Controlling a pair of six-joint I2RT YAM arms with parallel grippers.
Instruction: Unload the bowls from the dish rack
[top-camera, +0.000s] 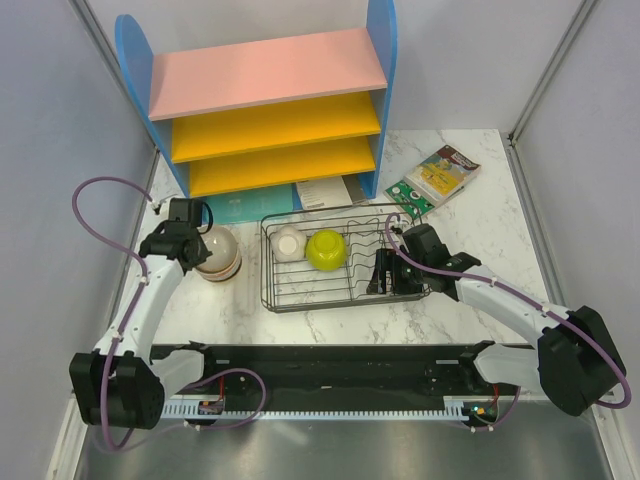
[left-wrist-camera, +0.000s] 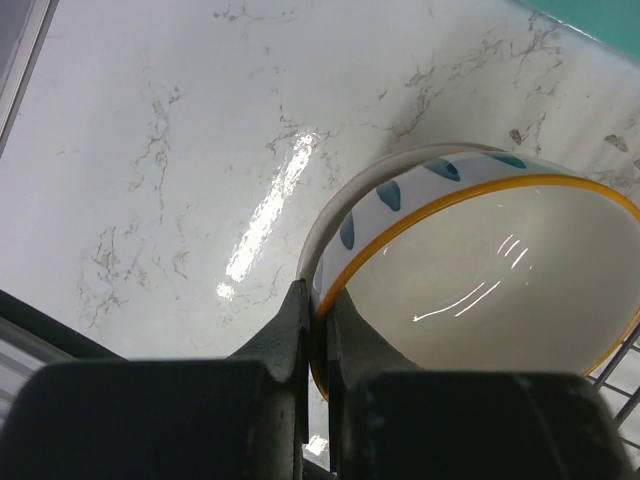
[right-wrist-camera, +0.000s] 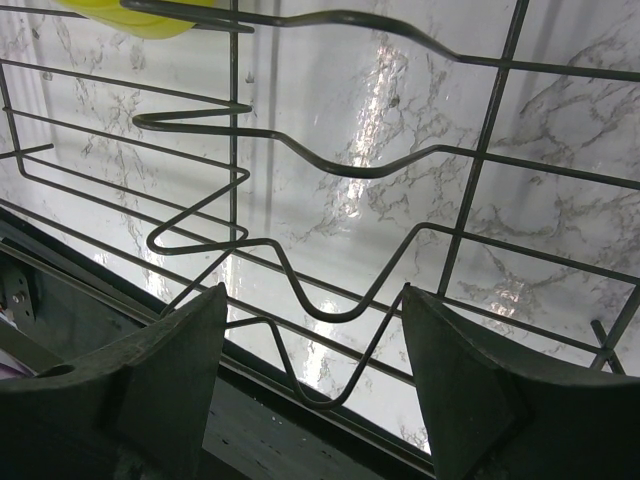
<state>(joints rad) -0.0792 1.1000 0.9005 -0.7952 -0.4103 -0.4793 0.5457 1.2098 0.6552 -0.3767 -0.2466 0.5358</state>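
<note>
Left claw (left-wrist-camera: 318, 298) pinches the bowl (left-wrist-camera: 480, 290) rim just outside the dish rack (top-camera: 330, 290); right claw (right-wrist-camera: 312, 305) gapes above its wires.

The rim of a white bowl (left-wrist-camera: 480, 290) is pinched between the two dark fingers of the left gripper (left-wrist-camera: 318, 300), one finger inside and one outside. An orange band is seen along its lip, and blue teardrop marks on its outer wall. A plain pale rim (left-wrist-camera: 335, 195) is seen just outside it. A white marbled worktop (left-wrist-camera: 150, 150) with a glare streak lies beneath. Thin dark wires (left-wrist-camera: 622, 372) are glimpsed at the lower right edge.
</note>
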